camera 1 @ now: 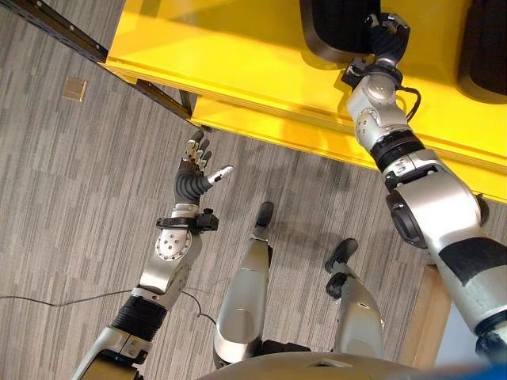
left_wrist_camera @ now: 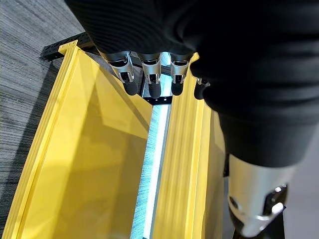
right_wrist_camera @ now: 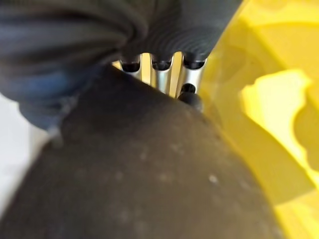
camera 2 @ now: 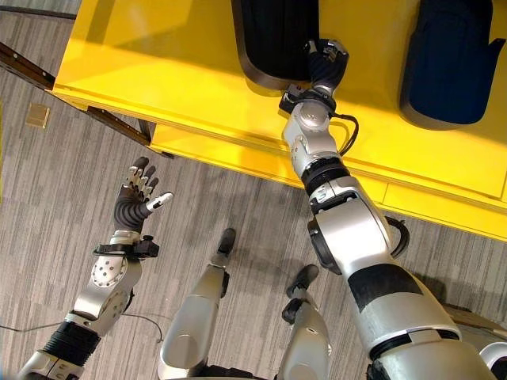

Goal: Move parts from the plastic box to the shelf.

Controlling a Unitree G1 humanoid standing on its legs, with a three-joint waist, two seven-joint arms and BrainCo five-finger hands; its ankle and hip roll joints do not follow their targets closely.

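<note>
Reaching onto the yellow shelf (camera 2: 182, 71), the right hand (camera 2: 325, 63) gripped the black part (camera 2: 273, 39), likely seating it. The left hand (camera 1: 194, 170) hung open over the floor (camera 1: 71, 174), idle.

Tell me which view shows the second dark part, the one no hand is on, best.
The right eye view: the second dark part lies almost whole on the yellow shelf. The left eye view cuts it at the edge.
</note>
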